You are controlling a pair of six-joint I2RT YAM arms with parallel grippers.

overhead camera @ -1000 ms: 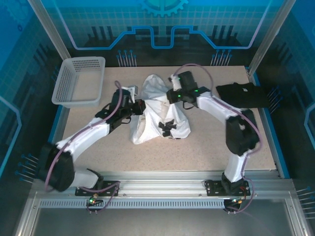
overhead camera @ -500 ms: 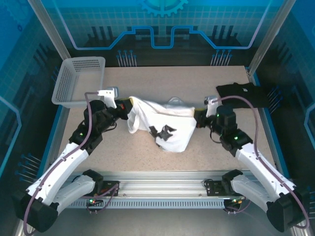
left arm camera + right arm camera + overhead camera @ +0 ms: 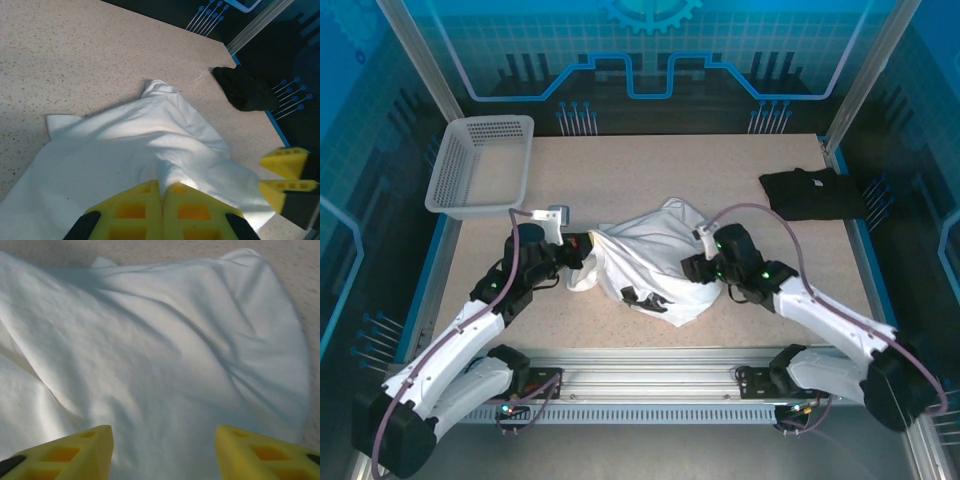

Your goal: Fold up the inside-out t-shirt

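Note:
The white inside-out t-shirt (image 3: pixel 650 255) lies bunched and wrinkled on the table's middle, with a dark mark (image 3: pixel 645 297) near its front edge. My left gripper (image 3: pixel 585 250) sits at the shirt's left edge, its yellow jaws shut on a pinch of the white cloth (image 3: pixel 172 172). My right gripper (image 3: pixel 698 268) rests at the shirt's right side. Its yellow fingers (image 3: pixel 75 452) stand wide apart above the shirt's wrinkled cloth (image 3: pixel 165 365), holding nothing.
A white mesh basket (image 3: pixel 480 165) stands at the back left. A black folded garment (image 3: pixel 812 192) lies at the back right, also visible in the left wrist view (image 3: pixel 245 89). Bare speckled tabletop (image 3: pixel 620 170) stretches behind the shirt.
Both arms moved apart, and the stretched shirt dropped back onto the table in a heap. My right gripper let go of the cloth and opened; the left stayed shut on it.

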